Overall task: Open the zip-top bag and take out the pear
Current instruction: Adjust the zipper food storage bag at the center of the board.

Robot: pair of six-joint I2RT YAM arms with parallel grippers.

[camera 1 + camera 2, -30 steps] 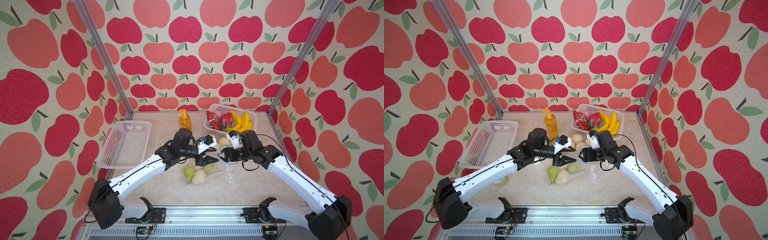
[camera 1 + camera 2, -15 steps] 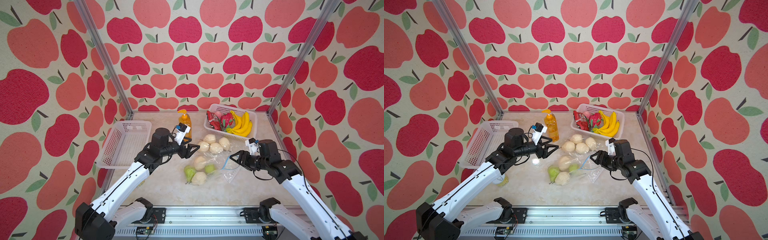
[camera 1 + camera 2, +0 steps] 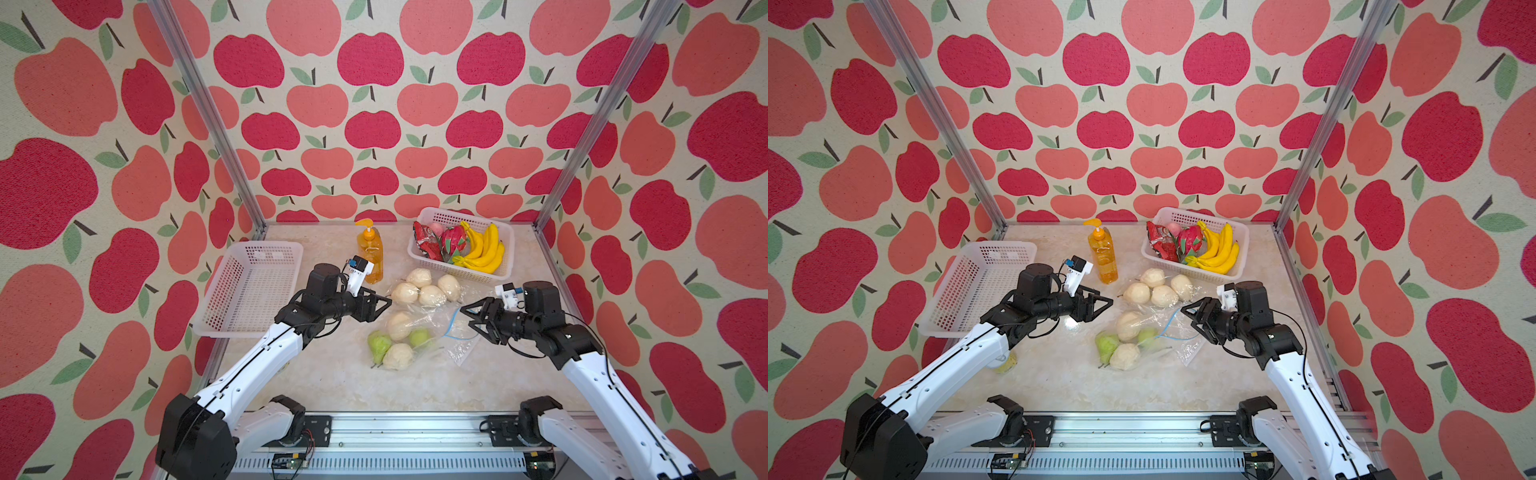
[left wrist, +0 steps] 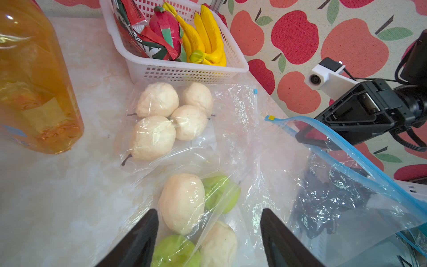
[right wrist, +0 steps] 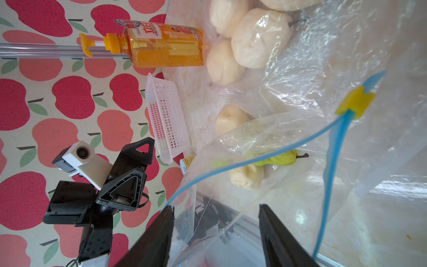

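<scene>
1. My left gripper [image 3: 387, 302] hangs over the table [image 3: 332, 374] with its jaws apart and nothing between them. In its wrist view the two fingers frame the pears below.
2. My right gripper [image 3: 467, 319] faces it from the other side, jaws also apart. In its wrist view, clear film of the zip-top bag [image 3: 457, 347] lies across the gap. The blue zip track [image 5: 328, 182] runs up to one fingertip [image 5: 167, 212]; I cannot tell whether it hangs on it.
3. The bag lies on the table between my two grippers. Its mouth gapes toward the right one, with the yellow slider [image 5: 354, 104] at one end of the track.
4. The fruit sits in the bag's end nearer my left arm: a green pear [image 3: 379, 344], another green one, and two pale pears [image 3: 399, 326], all touching.
5. Behind lies a second clear bag [image 3: 428, 286] of four pale pears, just in front of the fruit basket [image 3: 500, 275] holding bananas [image 3: 486, 249]. An orange soap bottle [image 3: 370, 253] stands near my left gripper, beside a white basket [image 3: 249, 291].
</scene>
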